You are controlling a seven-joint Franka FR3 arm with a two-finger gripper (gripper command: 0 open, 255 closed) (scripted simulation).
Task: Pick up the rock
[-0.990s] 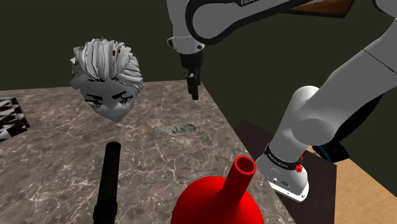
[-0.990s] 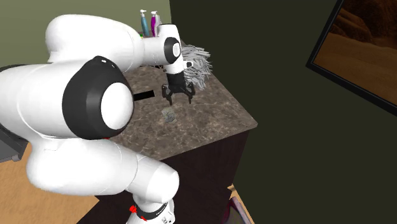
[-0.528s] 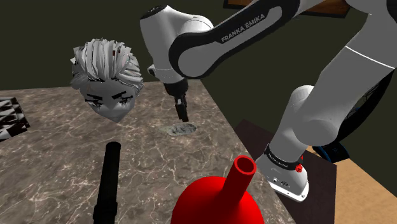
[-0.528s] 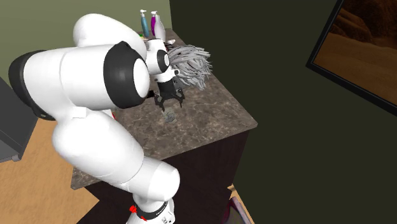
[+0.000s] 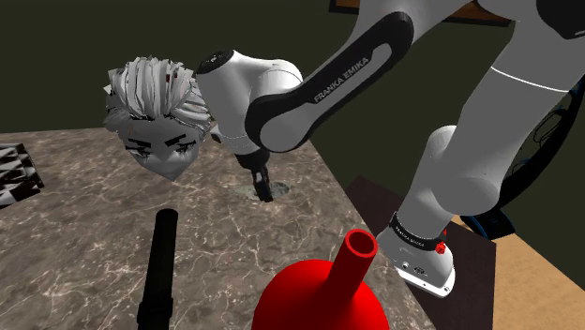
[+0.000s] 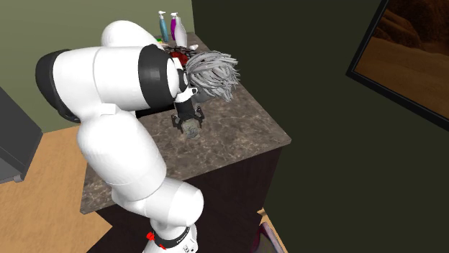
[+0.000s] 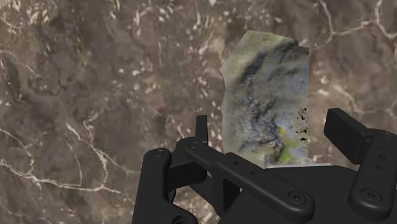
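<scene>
Your gripper [image 7: 275,133] has just come down onto the marble counter [image 5: 84,216]; a second ago it hung well above the surface, half a second ago its tips were just over the stone, and now it stands at counter level; the arm has folded lower and swung in front of the grey-haired head [image 5: 157,117] to get there. The rock [image 7: 270,95], a flat mottled grey piece with greenish patches, lies on the counter below and to the right of the head in the shoulder view, apart from it; in the second exterior view it sits in the same spot as in both earlier frames, so the descent has not nudged it.

In the wrist view the jaws are wide open, one finger [image 7: 202,129] on each side of the stone; a strip of counter shows between each finger and the rock, so nothing is held yet. That means the approach looks finished and you are, in my judgement, at the closing step; the stone seems fairly well centred between the fingers. Watch how thin and flat it lies; if the tips are not low enough they may slide over its top. The red vase [image 5: 323,291] and black cylinder [image 5: 161,262] stand well apart from the work.
</scene>
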